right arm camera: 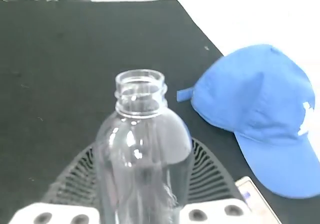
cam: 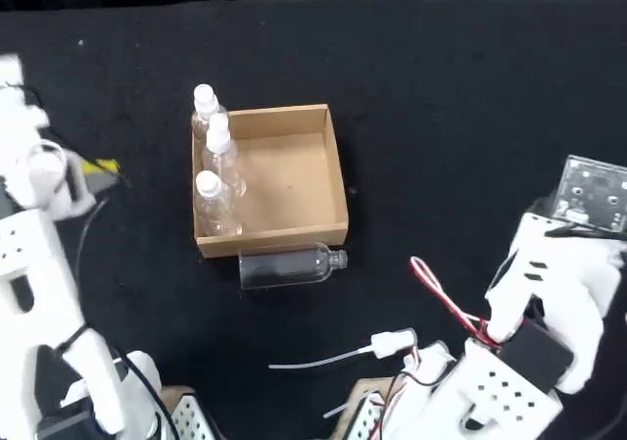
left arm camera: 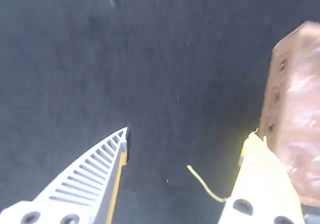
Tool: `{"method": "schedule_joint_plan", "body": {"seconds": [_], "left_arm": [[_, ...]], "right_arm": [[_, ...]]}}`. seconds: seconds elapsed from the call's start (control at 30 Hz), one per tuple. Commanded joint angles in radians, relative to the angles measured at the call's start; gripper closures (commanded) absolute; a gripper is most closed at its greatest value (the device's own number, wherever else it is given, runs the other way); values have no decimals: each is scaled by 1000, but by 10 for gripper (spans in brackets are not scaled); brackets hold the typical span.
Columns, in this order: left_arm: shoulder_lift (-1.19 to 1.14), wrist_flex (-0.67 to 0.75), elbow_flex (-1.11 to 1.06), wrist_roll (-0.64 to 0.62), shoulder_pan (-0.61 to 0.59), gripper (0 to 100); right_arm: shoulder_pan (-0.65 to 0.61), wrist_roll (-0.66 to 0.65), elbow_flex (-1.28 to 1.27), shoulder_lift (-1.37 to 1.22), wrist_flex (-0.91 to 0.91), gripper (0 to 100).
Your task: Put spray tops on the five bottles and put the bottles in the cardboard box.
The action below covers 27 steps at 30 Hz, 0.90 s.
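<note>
Clamped in my right hand (right arm camera: 142, 184), an uncapped bottle (right arm camera: 142, 134) awaits the loose spray top (cam: 392, 342) lying near my right arm's base. Three capped bottles (cam: 217, 180) stand in the box (cam: 294, 234); a fourth bottle (cam: 289, 267) lies uncapped beside it. My left hand (left arm camera: 190, 132) hangs open.

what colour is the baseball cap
The baseball cap is blue, best seen in the right wrist view.

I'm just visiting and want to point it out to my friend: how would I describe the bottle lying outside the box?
Find the cardboard box in the middle of the black table. Just outside its wall nearest the arms lies a clear bottle. Unlike the three bottles standing inside the box, it is on its side and has no white spray top.
</note>
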<state>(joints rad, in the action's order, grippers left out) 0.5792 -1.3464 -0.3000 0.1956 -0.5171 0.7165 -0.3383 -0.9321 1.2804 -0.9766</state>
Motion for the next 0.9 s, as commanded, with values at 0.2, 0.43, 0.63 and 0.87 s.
{"method": "schedule_joint_plan", "body": {"seconds": [0.2, 0.43, 0.63, 0.87], "left_arm": [[14, -330, 679, 106, 466, 668], [2, -365, 641, 141, 816, 668], [2, -238, 372, 143, 1093, 668], [12, 109, -87, 137, 1230, 668]], "right_arm": [[123, 2, -10, 30, 34, 987], [269, 0, -22, 27, 84, 987], [394, -43, -76, -107, 293, 987], [540, -69, 102, -430, 348, 988]]}}
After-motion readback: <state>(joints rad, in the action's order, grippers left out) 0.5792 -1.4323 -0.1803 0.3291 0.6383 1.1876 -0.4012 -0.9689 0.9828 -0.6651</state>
